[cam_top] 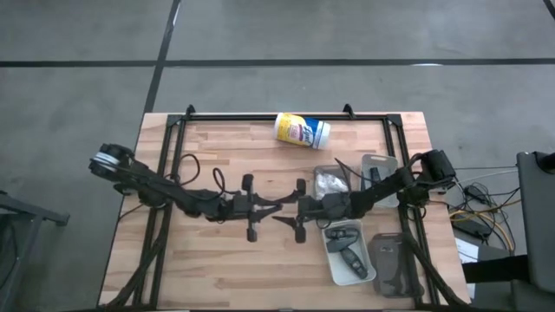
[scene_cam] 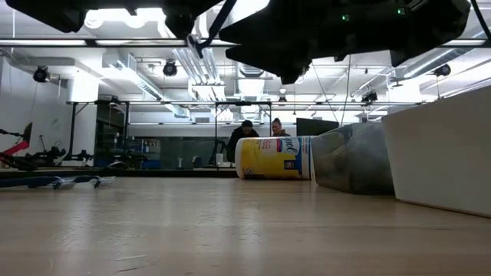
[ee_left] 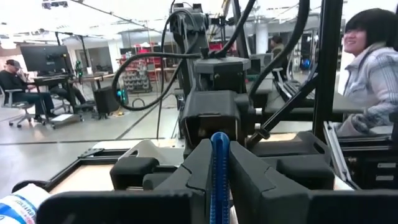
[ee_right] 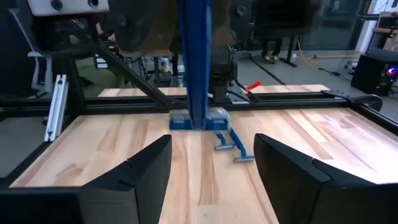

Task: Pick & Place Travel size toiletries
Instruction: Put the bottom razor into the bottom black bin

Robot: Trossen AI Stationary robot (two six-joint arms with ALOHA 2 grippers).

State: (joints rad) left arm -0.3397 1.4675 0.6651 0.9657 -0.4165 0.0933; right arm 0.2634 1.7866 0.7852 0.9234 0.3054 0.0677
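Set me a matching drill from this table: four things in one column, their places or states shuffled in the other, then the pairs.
1. yellow-and-white canister
2. left gripper
3. right gripper
4. white packet

A. in a clear tray
B. jaws open
C. on its side near the table's far edge
D. shut on a blue stick

Pairs: 1-C, 2-D, 3-B, 4-A
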